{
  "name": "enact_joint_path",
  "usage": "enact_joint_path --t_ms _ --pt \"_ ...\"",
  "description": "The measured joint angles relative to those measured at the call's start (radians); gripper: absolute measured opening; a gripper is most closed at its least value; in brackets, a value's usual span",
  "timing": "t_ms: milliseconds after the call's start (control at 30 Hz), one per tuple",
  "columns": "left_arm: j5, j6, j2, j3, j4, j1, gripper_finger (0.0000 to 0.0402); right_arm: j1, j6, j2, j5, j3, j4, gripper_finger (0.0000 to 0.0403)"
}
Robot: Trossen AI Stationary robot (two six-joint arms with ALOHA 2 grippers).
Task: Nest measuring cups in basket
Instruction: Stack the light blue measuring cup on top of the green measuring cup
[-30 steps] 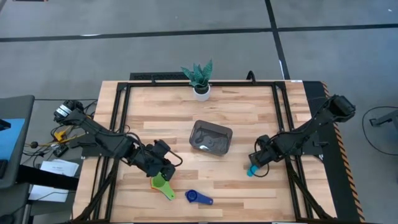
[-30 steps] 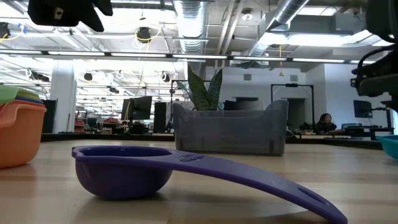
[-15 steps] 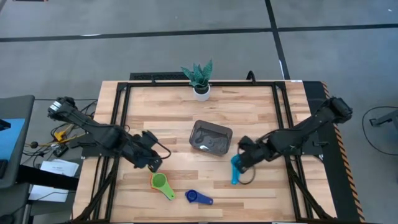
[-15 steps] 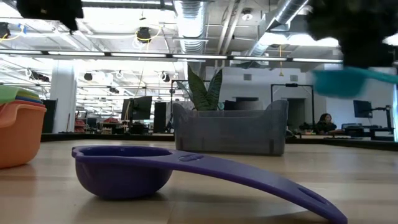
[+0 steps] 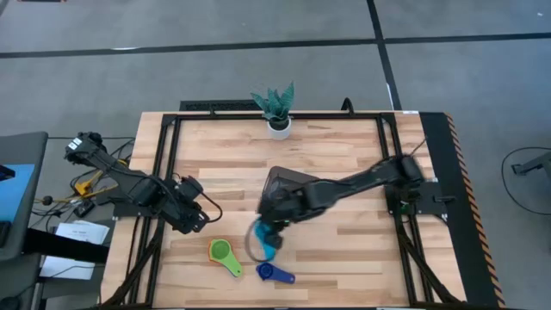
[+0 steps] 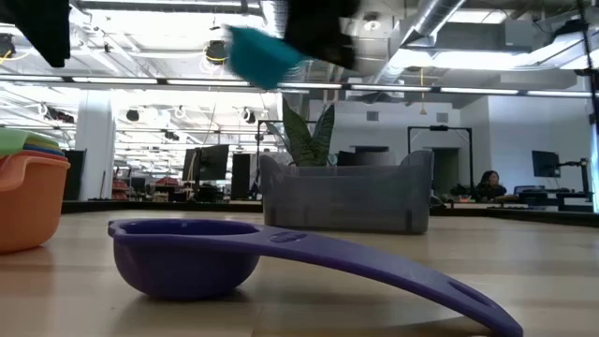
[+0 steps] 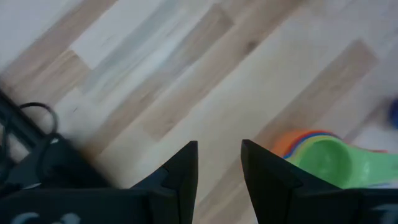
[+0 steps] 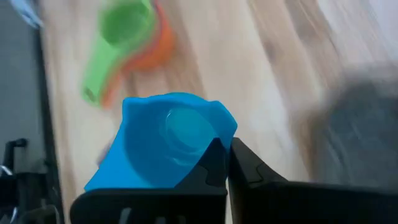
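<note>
At nine o'clock the left jaws [image 5: 196, 217] hang parted and empty. The green-topped cup stack [image 5: 223, 254] sits at seven, the dark blue cup [image 5: 274, 274] at six. The right jaws [image 5: 269, 232] grip the light blue cup [image 5: 268, 244] above the surface [image 5: 344, 250], beside the basket [image 5: 297, 185] at centre.

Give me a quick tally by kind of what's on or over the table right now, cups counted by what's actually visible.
Nested stack of cups, green on top, other colours only partly visible: 1 stack
Dark blue cup alone on the table: 1
Light blue cup held in the right gripper: 1
Basket: 1
Potted plant: 1
Total: 5 items, counting the stack as one.
</note>
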Motion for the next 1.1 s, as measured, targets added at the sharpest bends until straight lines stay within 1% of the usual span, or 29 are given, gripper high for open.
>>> enact_joint_path --t_ms 100,233,333,400,433,500,567,633,700,800,867,1100 --pt "-0.017 -0.005 -0.012 0.000 -0.011 0.009 0.0109 -0.019 -0.084 0.125 -0.050 0.186 -0.004 0.0005" --pt "-0.028 -0.011 -0.035 0.000 -0.012 0.007 0.0109 -0.031 -0.153 0.277 -0.092 0.416 -0.035 0.0005" --pt "-0.034 -0.014 -0.059 0.000 -0.015 0.002 0.0109 -0.032 -0.194 0.366 -0.113 0.549 -0.068 0.0005" --pt "-0.051 -0.018 -0.071 0.000 -0.017 -0.001 0.0109 -0.032 -0.214 0.418 -0.123 0.620 -0.059 0.0005" --pt "-0.055 -0.022 -0.077 0.000 -0.017 -0.002 0.0109 -0.032 -0.222 0.433 -0.135 0.635 -0.058 0.0005" --pt "-0.061 -0.024 -0.086 0.000 -0.022 -0.002 0.0109 -0.030 -0.236 0.438 -0.159 0.612 0.014 0.0005" --pt "-0.065 -0.024 -0.091 0.000 -0.030 -0.002 0.0109 -0.028 -0.262 0.442 -0.170 0.609 0.040 0.0005" --pt "-0.069 -0.025 -0.090 0.000 -0.040 -0.002 0.0109 -0.028 -0.298 0.461 -0.177 0.614 0.102 0.0005" --pt "-0.072 -0.024 -0.090 0.000 -0.048 -0.002 0.0109 -0.029 -0.335 0.470 -0.194 0.609 0.096 0.0005" --pt "-0.073 -0.025 -0.090 0.000 -0.045 -0.002 0.0109 -0.032 -0.366 0.489 -0.232 0.610 0.145 0.0005" --pt "-0.074 -0.028 -0.090 0.000 -0.046 -0.002 0.0109 -0.036 -0.379 0.489 -0.258 0.610 0.133 0.0005" --pt "-0.075 -0.050 -0.090 0.000 -0.045 -0.002 0.0109 -0.037 -0.439 0.504 -0.265 0.609 0.140 0.0005"
